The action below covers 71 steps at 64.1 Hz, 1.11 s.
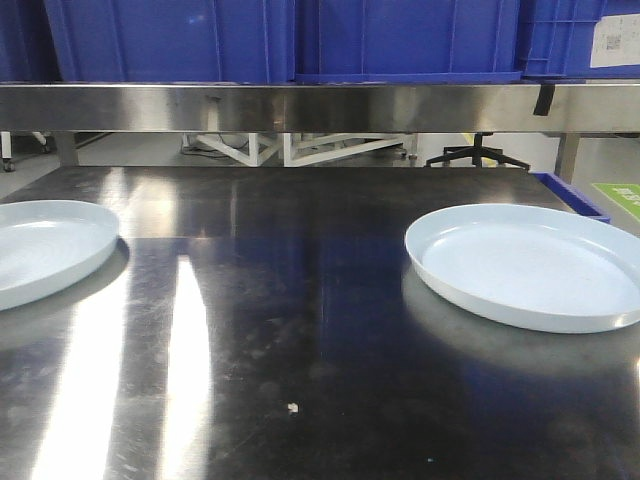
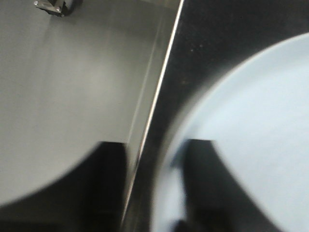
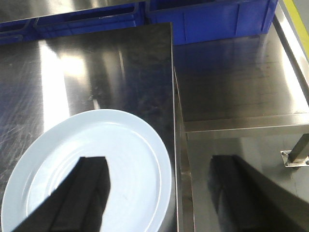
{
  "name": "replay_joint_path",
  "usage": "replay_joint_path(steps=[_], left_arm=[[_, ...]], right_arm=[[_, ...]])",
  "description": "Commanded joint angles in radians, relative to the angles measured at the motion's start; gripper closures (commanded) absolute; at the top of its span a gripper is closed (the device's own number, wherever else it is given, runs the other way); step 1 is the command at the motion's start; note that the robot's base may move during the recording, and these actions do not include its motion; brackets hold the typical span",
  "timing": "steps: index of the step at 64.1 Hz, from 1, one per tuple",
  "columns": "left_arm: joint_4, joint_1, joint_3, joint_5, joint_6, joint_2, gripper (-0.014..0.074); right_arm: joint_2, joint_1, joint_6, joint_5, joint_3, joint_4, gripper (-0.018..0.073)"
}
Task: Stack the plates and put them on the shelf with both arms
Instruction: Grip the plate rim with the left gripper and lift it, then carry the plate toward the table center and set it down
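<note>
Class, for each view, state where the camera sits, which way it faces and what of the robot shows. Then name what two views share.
Front view: sits low, faces level across the tabletop toward the shelf; no robot parts show.
Left wrist: looks down on the tabletop's edge and left plate; blurred left pincer shows, fingers apart.
Right wrist: looks down on the right plate; right pincer open, raised above the tabletop.
Shared: front and right wrist both show the right plate and blue crates.
</note>
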Motion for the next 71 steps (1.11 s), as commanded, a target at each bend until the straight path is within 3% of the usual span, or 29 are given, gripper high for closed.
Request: replay_joint_path(steps=[1, 19, 34, 45, 58, 71], left_arm=[[-0.004, -0.001, -0.022, -0.001, -0.004, -0.029, 0.0467], [-0.072, -0.019, -0.062, 0.036, -0.004, -0.113, 0.0498], [-0.112, -0.101, -0.163, 0.086, -0.004, -0.195, 0.0498], [-0.223, -0.239, -0.191, 0.061, 0.005, -0.199, 0.0498], [-0.233, -0.421, -0.192, -0.005, 0.005, -0.160, 0.0498], [-0.233, -0.515, -0.192, -0.039, 0.005, -0.076, 0.0498]], right_arm=[[-0.007, 0.002, -0.002, -0.069, -0.037, 0.000, 0.0017], [-0.007, 0.002, -0.002, -0.069, -0.037, 0.000, 0.0017], [-0.007, 0.002, -0.002, -0.069, -0.037, 0.000, 0.0017], [-0.007, 0.002, -0.002, -0.066, -0.037, 0.000, 0.0017], [-0.007, 0.002, -0.002, -0.037, -0.037, 0.000, 0.0017], [-0.007, 0.002, -0.002, -0.024, -0.037, 0.000, 0.0017]])
